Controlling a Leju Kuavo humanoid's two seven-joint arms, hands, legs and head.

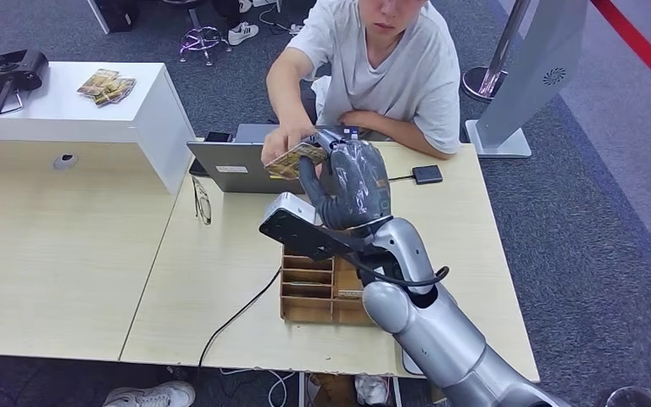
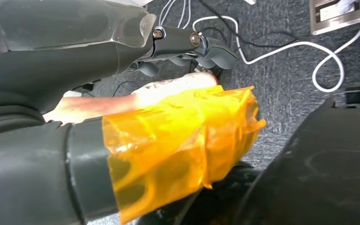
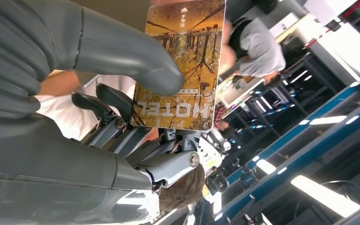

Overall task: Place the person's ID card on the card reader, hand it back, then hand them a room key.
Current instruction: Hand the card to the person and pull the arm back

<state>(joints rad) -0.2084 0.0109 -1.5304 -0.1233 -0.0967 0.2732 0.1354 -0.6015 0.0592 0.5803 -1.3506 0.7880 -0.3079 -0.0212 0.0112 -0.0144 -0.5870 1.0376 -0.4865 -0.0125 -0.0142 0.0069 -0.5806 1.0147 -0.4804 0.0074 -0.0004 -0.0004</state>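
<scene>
My right hand [image 1: 352,182] is raised over the table's far side and pinches a brown hotel room key card [image 1: 295,158]. In the right wrist view the thick thumb [image 3: 136,61] presses on the card [image 3: 185,70], which is printed with trees and the word HOTEL, and darker fingers [image 3: 110,101] lie behind it. The seated person's hand [image 1: 281,140] grips the card's far end. The small black card reader [image 1: 427,175] lies on the table to the right, with nothing on it. My left hand [image 2: 122,117] hangs over the floor, thumb wrapped in orange tape, holding nothing.
A wooden card tray [image 1: 309,292] stands under my right forearm. A grey laptop [image 1: 233,165] and a pair of glasses [image 1: 201,201] lie beyond it to the left. A black cable [image 1: 237,315] runs to the front edge. Spare cards [image 1: 106,86] sit on the white counter.
</scene>
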